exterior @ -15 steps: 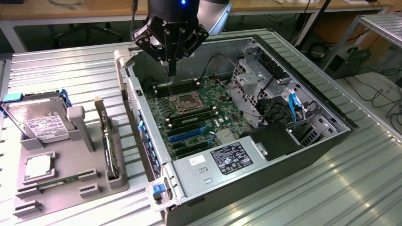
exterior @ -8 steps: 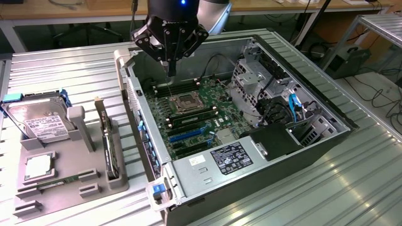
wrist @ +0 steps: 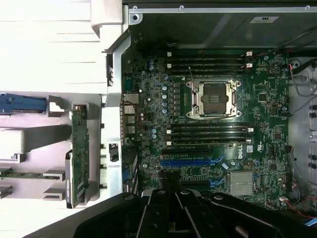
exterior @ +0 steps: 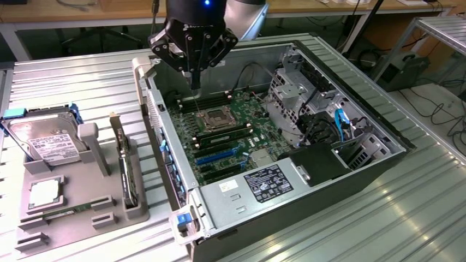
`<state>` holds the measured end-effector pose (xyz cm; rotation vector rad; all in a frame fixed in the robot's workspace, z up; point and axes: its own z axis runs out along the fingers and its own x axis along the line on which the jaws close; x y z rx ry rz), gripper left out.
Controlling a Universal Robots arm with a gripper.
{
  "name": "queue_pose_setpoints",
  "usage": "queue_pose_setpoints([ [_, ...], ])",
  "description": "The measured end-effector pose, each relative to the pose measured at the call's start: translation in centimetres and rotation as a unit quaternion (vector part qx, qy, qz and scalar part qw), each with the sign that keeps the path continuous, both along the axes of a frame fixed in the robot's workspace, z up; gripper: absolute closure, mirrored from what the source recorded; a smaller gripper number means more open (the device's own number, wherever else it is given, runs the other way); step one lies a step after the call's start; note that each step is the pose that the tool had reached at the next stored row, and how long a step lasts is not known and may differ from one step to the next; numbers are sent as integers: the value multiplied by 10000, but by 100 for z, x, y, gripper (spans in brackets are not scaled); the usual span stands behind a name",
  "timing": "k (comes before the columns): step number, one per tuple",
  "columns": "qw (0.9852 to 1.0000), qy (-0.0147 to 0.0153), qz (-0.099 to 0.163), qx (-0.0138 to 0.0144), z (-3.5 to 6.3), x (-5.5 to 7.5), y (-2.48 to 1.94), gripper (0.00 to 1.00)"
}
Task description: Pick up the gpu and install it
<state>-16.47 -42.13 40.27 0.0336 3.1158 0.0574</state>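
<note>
- Claw [exterior: 193,73] is pinched fully shut with nothing in it, hanging over the open black computer case [exterior: 313,224], well above the green motherboard [exterior: 240,136] near its blue slot.
- Thin green-and-black gpu card [exterior: 128,172] stands on edge in a grey plastic holder [exterior: 73,188] on the ribbed metal surface [exterior: 73,82]. In the exterior view it's roughly 8 o'clock from the claw and well apart from it.

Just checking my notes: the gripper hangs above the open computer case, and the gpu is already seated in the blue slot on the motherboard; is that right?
Not quite. The gpu is not in the blue slot; it stands on edge in the grey holder beside the computer case, as the exterior view shows. The gripper does hang above the open case.
</note>
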Motion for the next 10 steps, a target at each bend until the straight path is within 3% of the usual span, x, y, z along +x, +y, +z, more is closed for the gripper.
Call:
queue_pose_setpoints([
  [10, 10000, 0, 0, 0, 0, -369, 0, 89],
])
